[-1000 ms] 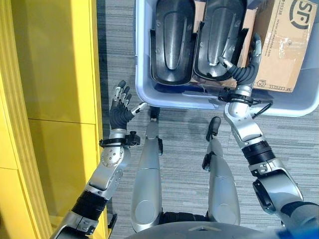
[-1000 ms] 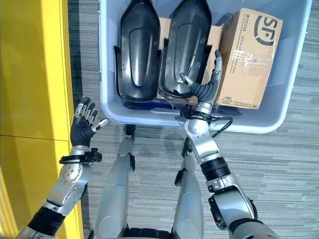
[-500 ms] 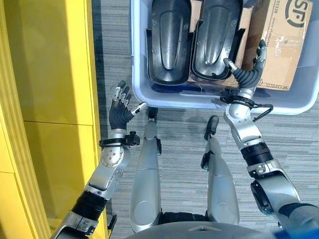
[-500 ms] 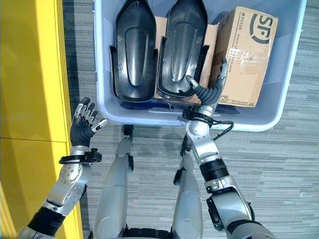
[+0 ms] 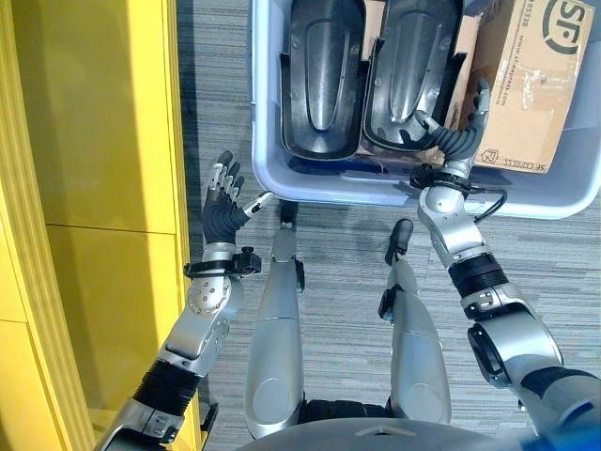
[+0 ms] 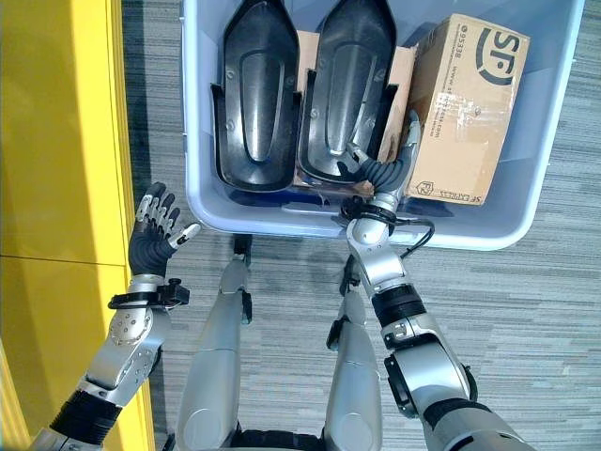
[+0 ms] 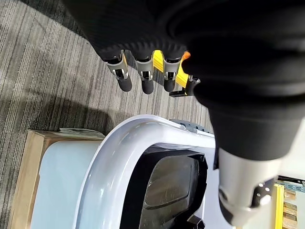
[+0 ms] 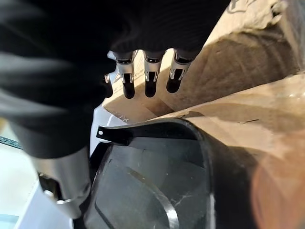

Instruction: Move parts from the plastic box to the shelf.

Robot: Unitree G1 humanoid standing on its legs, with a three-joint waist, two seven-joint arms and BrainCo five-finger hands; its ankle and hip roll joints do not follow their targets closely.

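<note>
1. Fingers of the right hand (image 5: 457, 134) are spread and relaxed, gripping nothing; they reach over the near rim of the plastic box (image 5: 266, 141), with the thumb lying against the near end of the right-hand black part (image 5: 410, 66) and the other fingers up along the cardboard box (image 5: 526, 80) beside it.
2. Fingers of the left hand (image 5: 223, 199) are likewise straight and loose, empty, held over the carpet (image 5: 216, 75) between the yellow shelf (image 5: 84, 141) and the plastic box, touching neither.
3. Progress, as I judge it: nothing has been lifted. Both black parts, the right-hand one and the left-hand black part (image 5: 324, 70), lie side by side inside the plastic box, and neither hand carries anything. The right hand looks set to take the nearer part, so the whole work of grasping, carrying and placing on the shelf is left.
4. From the head views come the overall layout: both arms, both parts, the cardboard box and the shelf face.
5. In the right wrist view, the fingertips (image 8: 149, 85) hang just past the curved edge of the black part (image 8: 157, 176), with cardboard behind them, apart from the part rather than closed on it.
6. In the left wrist view, the fingers sit well clear of the plastic box's rim (image 7: 124, 157).
</note>
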